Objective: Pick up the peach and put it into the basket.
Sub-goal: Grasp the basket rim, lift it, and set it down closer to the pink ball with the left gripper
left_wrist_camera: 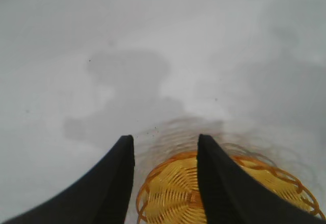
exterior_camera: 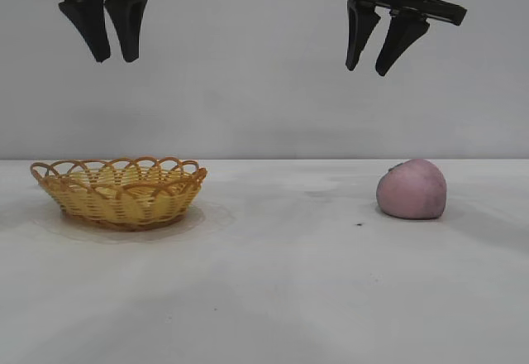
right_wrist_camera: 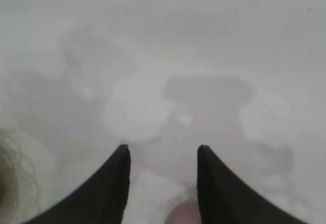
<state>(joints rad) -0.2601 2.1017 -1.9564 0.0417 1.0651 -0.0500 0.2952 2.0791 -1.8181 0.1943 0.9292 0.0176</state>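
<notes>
One wicker basket (exterior_camera: 120, 192) and one peach (exterior_camera: 412, 189) are all that's sitting on the white table (exterior_camera: 281, 289), so pretty simple setup. Using the basket as the landmark: it's a shallow yellow-orange woven oval with a loopy scalloped rim, and nothing shows inside it, just the woven bottom, which the left wrist view (left_wrist_camera: 178, 193) also looks down into. The peach sits well apart from the basket, off toward the right arm's side, resting on the table and touching nothing else. It's a rounded, matte, dusty pink-mauve lump with a slight darker bit up top. Two grippers, both up in the air: the left gripper (exterior_camera: 114, 45) hangs high right above the basket with its fingers a little apart, holding nothing; the right gripper (exterior_camera: 374, 54) hangs high above the peach, tilted a bit, fingers spread somewhat wider and also empty. The right wrist view just catches the peach's edge (right_wrist_camera: 184, 215) between its fingers.
</notes>
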